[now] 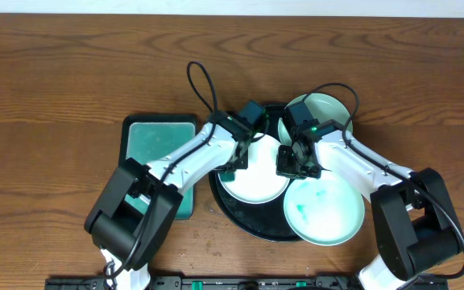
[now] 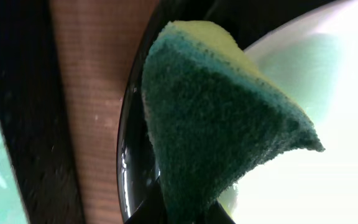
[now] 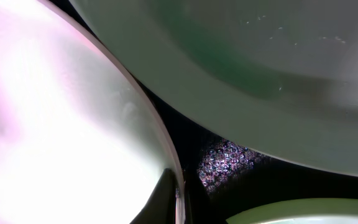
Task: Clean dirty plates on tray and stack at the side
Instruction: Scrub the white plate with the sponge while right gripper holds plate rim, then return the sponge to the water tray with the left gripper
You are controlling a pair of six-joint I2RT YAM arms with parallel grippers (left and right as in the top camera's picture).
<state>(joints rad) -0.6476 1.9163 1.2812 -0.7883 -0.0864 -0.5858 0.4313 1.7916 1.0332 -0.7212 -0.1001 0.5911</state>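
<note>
Nearest the table's front edge, the glossy pale mint round plate with teal smears (image 1: 325, 209) lies on the front right of the large round glossy black tray (image 1: 244, 219). By my reading it is not yet cleaned (its turn comes later).

Just behind it, on the tray's left side, lies the glossy white round plate (image 1: 252, 184), the one I'm working on. My right gripper (image 3: 178, 198) is pinched narrow on its right rim, a finger either side, which I take as bracing so the plate won't skate. My left gripper (image 1: 234, 163) is clamped on a green-and-yellow scouring sponge (image 2: 222, 124). The sponge's green face hangs at the plate's left rim, above the tray's edge, placed for scrubbing.

At the tray's far edge, the third, cleaner-looking mint plate (image 1: 319, 114) overlaps the rim. The bare dark-brown wood tabletop (image 1: 425, 97) toward the right edge carries no stack yet. Toward the table's left edge sits a black-rimmed rectangular tray (image 1: 159, 121) with a teal pad.
</note>
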